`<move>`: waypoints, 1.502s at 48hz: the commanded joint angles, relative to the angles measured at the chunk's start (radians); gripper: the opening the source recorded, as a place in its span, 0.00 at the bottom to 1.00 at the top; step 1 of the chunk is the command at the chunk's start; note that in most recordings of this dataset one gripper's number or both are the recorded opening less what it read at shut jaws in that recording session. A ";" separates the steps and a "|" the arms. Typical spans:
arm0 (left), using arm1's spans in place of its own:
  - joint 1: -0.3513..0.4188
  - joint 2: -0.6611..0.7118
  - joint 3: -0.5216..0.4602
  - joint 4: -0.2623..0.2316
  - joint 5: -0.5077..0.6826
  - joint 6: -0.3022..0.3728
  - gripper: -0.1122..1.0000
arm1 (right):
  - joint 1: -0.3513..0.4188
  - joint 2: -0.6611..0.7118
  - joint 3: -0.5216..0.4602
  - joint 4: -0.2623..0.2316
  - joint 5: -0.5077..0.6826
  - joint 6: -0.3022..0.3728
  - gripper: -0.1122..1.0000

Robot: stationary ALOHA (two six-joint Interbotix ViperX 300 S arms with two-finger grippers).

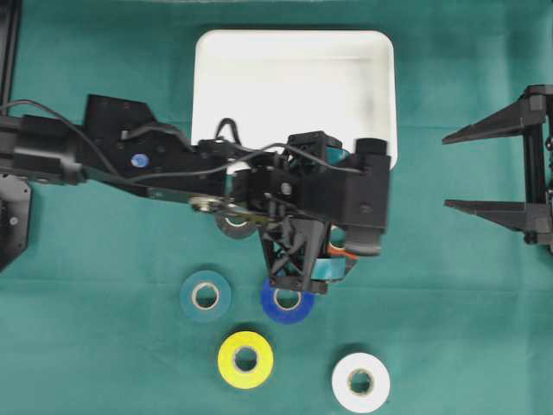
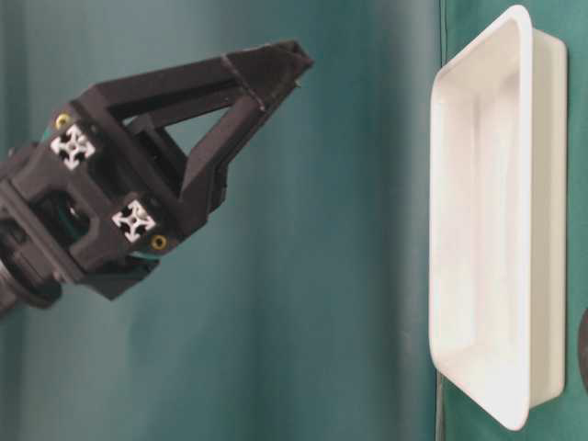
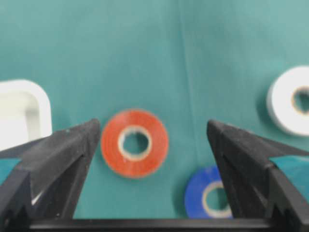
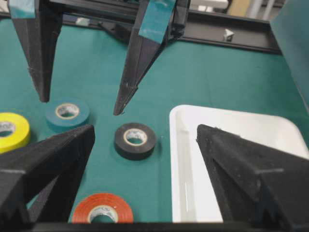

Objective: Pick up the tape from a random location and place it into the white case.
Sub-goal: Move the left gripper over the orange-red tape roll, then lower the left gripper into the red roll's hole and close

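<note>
Left end effector (image 3: 152,145) hangs spread wide over the orange tape (image 3: 134,143) (nothing held); I'd drop straight, straddling one wall.

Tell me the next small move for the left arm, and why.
Probably lower the left gripper straight down over the orange tape. Its fingers are wide open and the left wrist view shows that roll lying flat on the cloth between them, slightly nearer the left finger. The white case holds no tape yet.
</note>
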 commanded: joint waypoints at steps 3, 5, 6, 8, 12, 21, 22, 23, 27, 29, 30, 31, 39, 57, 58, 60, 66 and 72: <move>0.005 0.009 -0.094 0.009 0.110 0.002 0.99 | 0.000 0.008 -0.028 0.000 -0.008 0.002 0.92; 0.006 0.021 -0.117 0.009 0.147 0.002 0.99 | -0.002 0.009 -0.028 -0.002 -0.008 0.002 0.92; 0.006 0.025 -0.124 0.009 0.161 0.002 0.99 | 0.000 0.009 -0.028 -0.002 -0.006 0.002 0.92; 0.006 0.032 -0.140 0.009 0.186 0.002 0.99 | 0.000 0.009 -0.026 -0.002 -0.006 0.002 0.92; 0.006 0.043 -0.163 0.009 0.218 0.002 0.99 | 0.000 0.011 -0.028 -0.002 -0.008 0.002 0.92; 0.006 0.049 -0.172 0.009 0.227 0.003 0.99 | 0.000 0.015 -0.028 -0.002 -0.008 0.002 0.92; 0.006 0.049 -0.170 0.009 0.227 0.003 0.99 | -0.002 0.017 -0.028 -0.002 -0.008 0.002 0.92; 0.006 0.049 -0.170 0.009 0.227 0.003 0.99 | 0.000 0.018 -0.028 -0.002 -0.008 0.002 0.92; 0.006 0.049 -0.167 0.009 0.227 0.002 0.99 | 0.000 0.020 -0.028 -0.002 -0.008 0.002 0.92; 0.006 0.049 -0.167 0.009 0.227 0.002 0.99 | 0.000 0.021 -0.028 -0.002 -0.008 0.002 0.92; 0.006 0.049 -0.167 0.009 0.227 0.002 0.99 | 0.000 0.021 -0.028 -0.002 -0.008 0.002 0.92; 0.006 0.049 -0.167 0.009 0.227 0.002 0.99 | 0.000 0.021 -0.028 -0.002 -0.008 0.002 0.92; 0.006 0.049 -0.166 0.009 0.225 0.002 0.99 | 0.000 0.021 -0.031 -0.002 -0.005 0.002 0.92; 0.006 0.051 -0.164 0.009 0.216 0.002 0.99 | 0.000 0.023 -0.032 0.000 -0.003 0.000 0.92; 0.006 0.051 -0.164 0.009 0.216 0.002 0.99 | 0.000 0.021 -0.032 -0.002 -0.003 0.000 0.92; 0.006 0.051 -0.164 0.009 0.215 0.002 0.99 | 0.000 0.023 -0.032 -0.002 -0.003 0.000 0.92; 0.006 0.054 -0.156 0.009 0.199 0.002 0.99 | 0.000 0.021 -0.032 -0.002 -0.003 0.000 0.92; 0.003 0.075 -0.144 0.008 0.173 0.000 0.99 | 0.000 0.023 -0.034 -0.002 -0.003 0.000 0.92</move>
